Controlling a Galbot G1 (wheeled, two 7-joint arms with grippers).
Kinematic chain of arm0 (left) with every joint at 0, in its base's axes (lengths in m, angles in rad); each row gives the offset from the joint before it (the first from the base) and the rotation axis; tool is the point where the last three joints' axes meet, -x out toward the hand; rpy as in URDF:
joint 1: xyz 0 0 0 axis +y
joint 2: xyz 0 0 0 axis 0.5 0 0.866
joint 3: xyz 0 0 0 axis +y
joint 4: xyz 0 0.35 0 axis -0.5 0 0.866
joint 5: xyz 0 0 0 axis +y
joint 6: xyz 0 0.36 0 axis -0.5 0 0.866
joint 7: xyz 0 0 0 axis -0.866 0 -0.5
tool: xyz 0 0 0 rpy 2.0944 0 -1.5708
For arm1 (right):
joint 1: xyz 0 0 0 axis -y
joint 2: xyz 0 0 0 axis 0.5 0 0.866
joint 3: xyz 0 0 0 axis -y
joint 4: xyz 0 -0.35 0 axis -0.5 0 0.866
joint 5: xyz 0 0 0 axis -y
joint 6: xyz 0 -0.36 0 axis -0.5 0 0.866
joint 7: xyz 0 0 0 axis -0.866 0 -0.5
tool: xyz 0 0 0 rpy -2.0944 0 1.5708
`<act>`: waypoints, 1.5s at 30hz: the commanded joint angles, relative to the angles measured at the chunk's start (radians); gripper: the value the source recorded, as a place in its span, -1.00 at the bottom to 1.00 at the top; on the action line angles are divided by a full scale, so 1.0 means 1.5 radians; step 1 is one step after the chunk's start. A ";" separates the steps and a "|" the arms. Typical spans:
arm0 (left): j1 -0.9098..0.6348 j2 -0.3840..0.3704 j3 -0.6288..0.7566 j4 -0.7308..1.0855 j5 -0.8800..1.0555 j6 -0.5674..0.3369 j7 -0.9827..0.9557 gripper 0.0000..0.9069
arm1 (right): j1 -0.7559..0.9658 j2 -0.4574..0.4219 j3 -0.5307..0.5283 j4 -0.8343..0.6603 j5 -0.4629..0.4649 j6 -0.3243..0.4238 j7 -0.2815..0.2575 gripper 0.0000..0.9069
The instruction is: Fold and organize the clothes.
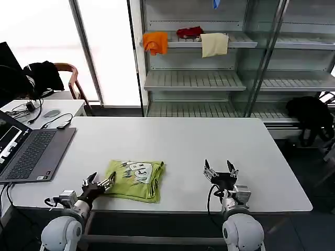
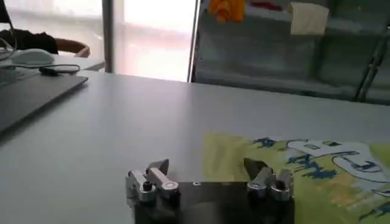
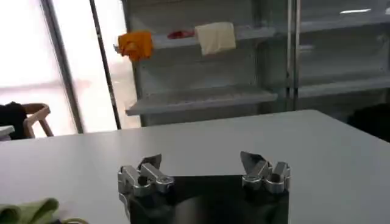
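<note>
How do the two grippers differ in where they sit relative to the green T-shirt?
The left gripper sits at the T-shirt's edge; the right gripper hovers over bare table, apart from it. The left points toward the shirt; the right points straight ahead. Both are open, holding nothing.

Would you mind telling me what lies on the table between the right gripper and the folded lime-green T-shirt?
Nothing: in the head view, only bare white table separates the open right gripper from the lime-green T-shirt.
</note>
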 commanded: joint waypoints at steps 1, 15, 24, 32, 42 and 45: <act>0.009 -0.003 0.006 0.002 -0.003 -0.001 0.003 -0.20 | 0.000 0.001 0.000 0.000 -0.001 0.001 0.002 1.00; 0.011 -0.010 0.012 -0.001 -0.018 0.003 0.001 -0.98 | -0.006 0.001 0.002 0.007 -0.002 0.002 0.009 1.00; 0.014 -0.011 0.012 -0.008 -0.052 -0.023 0.001 -1.00 | -0.005 0.002 0.000 0.010 -0.002 0.002 0.014 1.00; 0.001 0.024 -0.043 -0.009 0.022 -0.079 0.025 -1.00 | -0.002 0.000 0.003 0.010 -0.001 0.001 0.015 1.00; -0.071 0.183 -0.169 0.036 0.221 -0.127 0.073 -1.00 | 0.003 -0.001 0.010 -0.007 0.008 0.008 0.006 1.00; -0.099 0.237 -0.177 0.047 0.279 -0.140 0.093 -1.00 | 0.003 -0.001 0.011 -0.011 0.012 0.011 0.002 1.00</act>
